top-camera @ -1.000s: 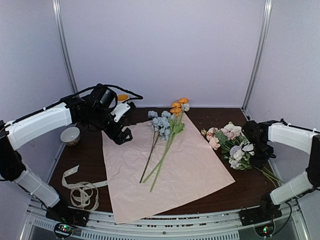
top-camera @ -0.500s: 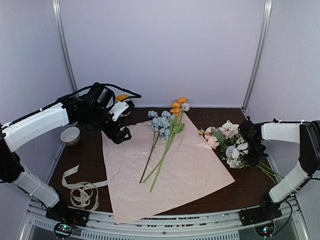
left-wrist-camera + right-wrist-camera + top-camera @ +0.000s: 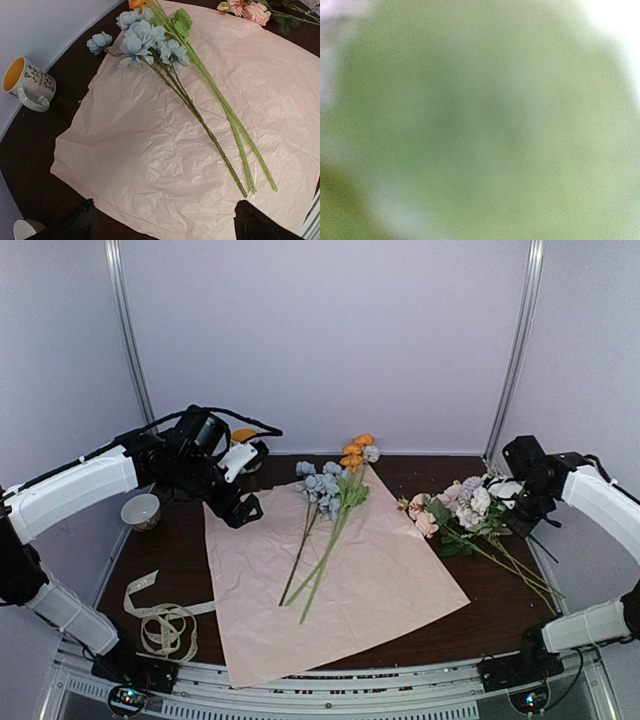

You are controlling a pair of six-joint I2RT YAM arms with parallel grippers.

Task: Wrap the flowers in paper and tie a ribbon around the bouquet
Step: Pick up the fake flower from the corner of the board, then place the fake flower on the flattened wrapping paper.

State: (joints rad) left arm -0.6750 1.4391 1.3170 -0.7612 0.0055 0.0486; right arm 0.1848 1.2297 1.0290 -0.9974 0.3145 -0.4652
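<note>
Dark printed characters are seen on the white mug, but they cannot be read. No lettering can be made out on the ribbon.

On my dark table, a yellow-lined mug stands at eleven o'clock, a small white bowl at nine.

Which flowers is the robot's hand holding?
The white and lilac bunch at the right: the right hand is shut on it. The blue flowers and orange flowers lie loose on the pink paper.
</note>
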